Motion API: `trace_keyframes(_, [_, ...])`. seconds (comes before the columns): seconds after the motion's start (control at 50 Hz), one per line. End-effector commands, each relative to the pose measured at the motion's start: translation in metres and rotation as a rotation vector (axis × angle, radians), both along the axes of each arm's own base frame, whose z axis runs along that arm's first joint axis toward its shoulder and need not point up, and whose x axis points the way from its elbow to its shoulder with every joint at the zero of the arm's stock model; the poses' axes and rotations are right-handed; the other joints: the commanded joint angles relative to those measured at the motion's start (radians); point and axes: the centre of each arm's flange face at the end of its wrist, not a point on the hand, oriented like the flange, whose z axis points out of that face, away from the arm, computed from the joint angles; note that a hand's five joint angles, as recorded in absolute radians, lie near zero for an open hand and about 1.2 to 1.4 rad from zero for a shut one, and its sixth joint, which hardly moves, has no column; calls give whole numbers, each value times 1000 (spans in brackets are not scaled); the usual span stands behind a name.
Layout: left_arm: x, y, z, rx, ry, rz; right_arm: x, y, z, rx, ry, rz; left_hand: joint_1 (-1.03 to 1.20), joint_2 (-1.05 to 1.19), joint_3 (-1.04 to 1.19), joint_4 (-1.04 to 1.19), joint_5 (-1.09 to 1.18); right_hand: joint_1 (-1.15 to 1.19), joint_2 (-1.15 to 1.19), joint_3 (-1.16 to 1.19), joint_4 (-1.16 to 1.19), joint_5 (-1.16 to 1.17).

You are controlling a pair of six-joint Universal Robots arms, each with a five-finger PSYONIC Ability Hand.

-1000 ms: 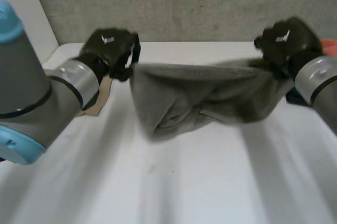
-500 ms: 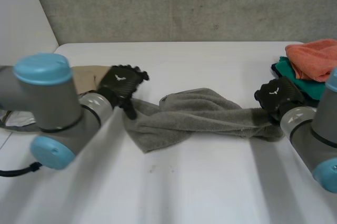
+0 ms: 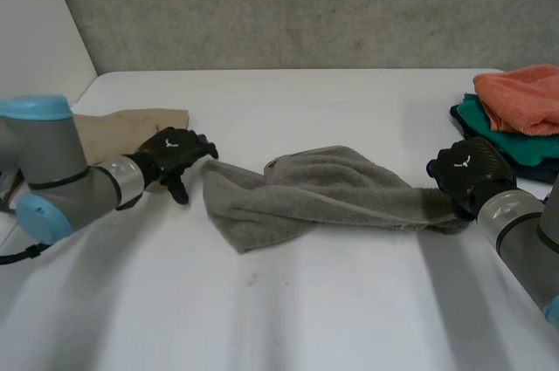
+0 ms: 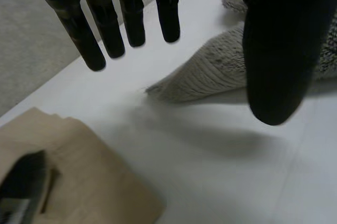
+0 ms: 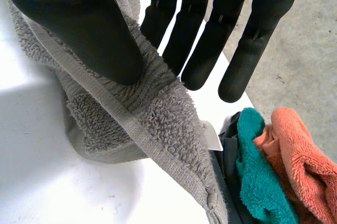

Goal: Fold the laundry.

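Left hand (image 3: 175,154), now off the grey towel (image 3: 323,192), hangs open; right hand (image 3: 467,175) pinches its right end, corner hidden.

Counts: five cloth items, two hands, two arms, one table.
One grey towel (image 3: 323,192); one tan cloth (image 3: 122,127); three more piled together: one orange cloth (image 3: 520,96), one teal cloth (image 3: 502,131), one dark item (image 3: 534,170) underneath, kind unclear. Two hands: left hand (image 3: 170,154), right hand (image 3: 467,172). Two arms: left arm (image 3: 52,170), right arm (image 3: 524,231). One table (image 3: 306,301).
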Motion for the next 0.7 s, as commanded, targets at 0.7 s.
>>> trace_keyframes(0.7, [-27,-35,249,-1039,587,281,27,-107,234,-1194,-429,-54,962,968,968,973,970,270,220,205,196,232])
